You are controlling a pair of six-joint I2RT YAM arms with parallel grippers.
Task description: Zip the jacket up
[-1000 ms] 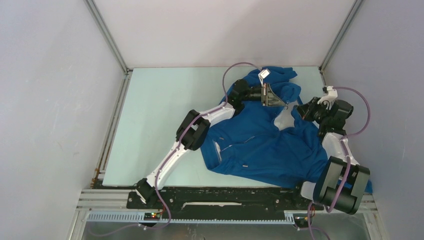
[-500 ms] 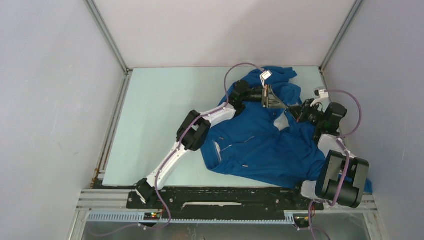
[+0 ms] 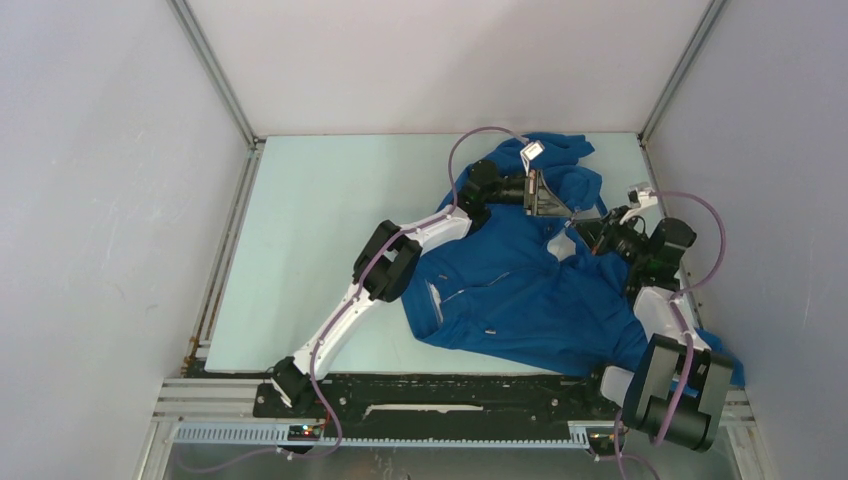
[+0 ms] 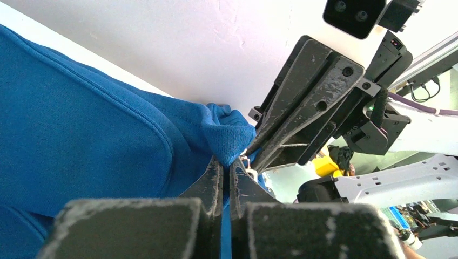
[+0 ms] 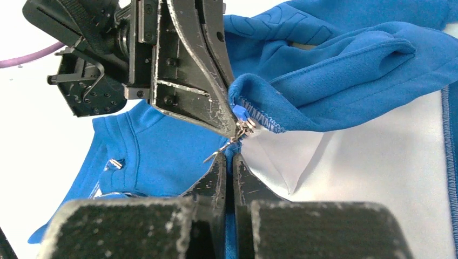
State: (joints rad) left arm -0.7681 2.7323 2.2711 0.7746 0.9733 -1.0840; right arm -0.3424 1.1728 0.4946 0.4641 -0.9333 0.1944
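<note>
Worktop (image 3: pixel 320 220) carries the jacket (image 3: pixel 520 300), spread over its right half with the hem toward the middle and the collar bunched at the far right corner. By the look of it most of the front is already closed: the two blue panels meet along the chest, and only a small V of pale lining (image 3: pixel 563 245) shows below the collar. That last short stretch seems to be what is left. Both arms meet at that V. The left tool (image 3: pixel 572 212) is pinched nearly shut on a fold of blue fabric at the collar edge, apparently bracing the cloth. The right tool (image 3: pixel 590 232) comes in from the opposite side, its fingers closed with blue material between them, just under the zipper slider (image 5: pixel 241 125). Whether it actually has the thin metal pull tab cannot be told. The slider sits at the top of the closed run, touching the left tool's tip.
</note>
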